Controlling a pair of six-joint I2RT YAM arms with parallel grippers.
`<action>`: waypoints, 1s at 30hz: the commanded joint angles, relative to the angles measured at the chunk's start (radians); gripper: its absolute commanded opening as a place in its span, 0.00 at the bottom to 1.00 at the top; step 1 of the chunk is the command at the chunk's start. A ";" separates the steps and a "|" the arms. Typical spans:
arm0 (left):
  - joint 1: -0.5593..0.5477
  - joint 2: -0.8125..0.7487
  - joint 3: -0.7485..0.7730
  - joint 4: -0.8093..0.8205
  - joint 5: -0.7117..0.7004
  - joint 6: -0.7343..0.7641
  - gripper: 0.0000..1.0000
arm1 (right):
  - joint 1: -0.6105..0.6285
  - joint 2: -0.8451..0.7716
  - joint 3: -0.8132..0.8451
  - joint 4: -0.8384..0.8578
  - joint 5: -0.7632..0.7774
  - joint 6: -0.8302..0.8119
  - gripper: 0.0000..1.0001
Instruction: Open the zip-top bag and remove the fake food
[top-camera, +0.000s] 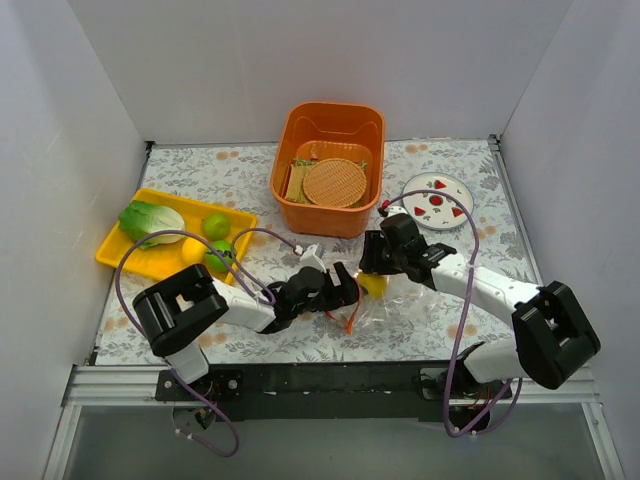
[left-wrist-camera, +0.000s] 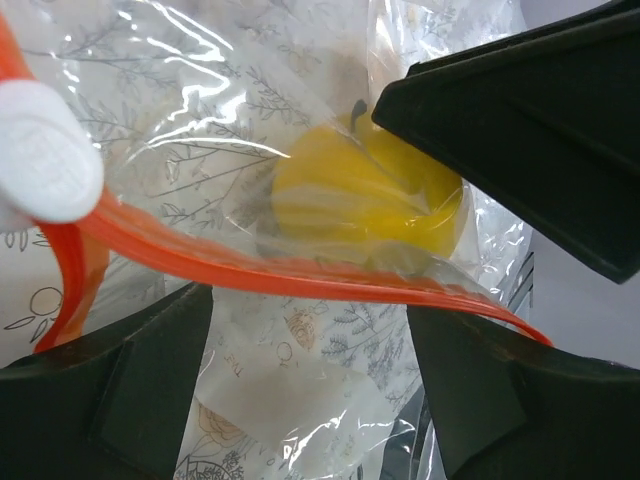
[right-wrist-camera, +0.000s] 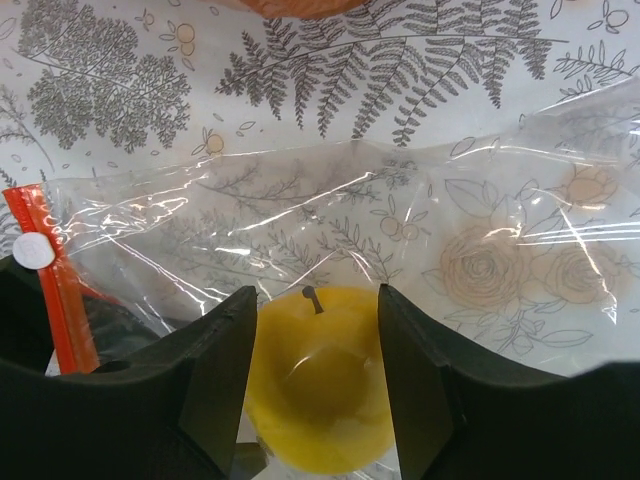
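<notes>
Inward, low over the zip-top bag (top-camera: 400, 310). Spread apart at left gripper (left-wrist-camera: 310, 385). Flanking round yellow fruit at right gripper (right-wrist-camera: 315, 370); cannot tell whether clamped.

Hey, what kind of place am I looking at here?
Most likely a robot training cell rather than a real kitchen: plain white walls box in a floral-cloth table, two robot arms are bolted at its near edge, and plastic produce sits in a yellow tray.
</notes>
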 joint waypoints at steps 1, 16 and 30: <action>-0.021 -0.018 0.026 0.034 0.005 0.053 0.79 | -0.003 -0.054 -0.005 -0.018 -0.045 0.019 0.61; -0.050 -0.026 0.041 0.017 -0.007 0.096 0.84 | -0.006 -0.251 0.048 -0.245 0.123 -0.022 0.63; -0.065 -0.004 0.064 0.016 -0.008 0.107 0.83 | -0.171 -0.185 -0.042 -0.130 -0.020 -0.028 0.57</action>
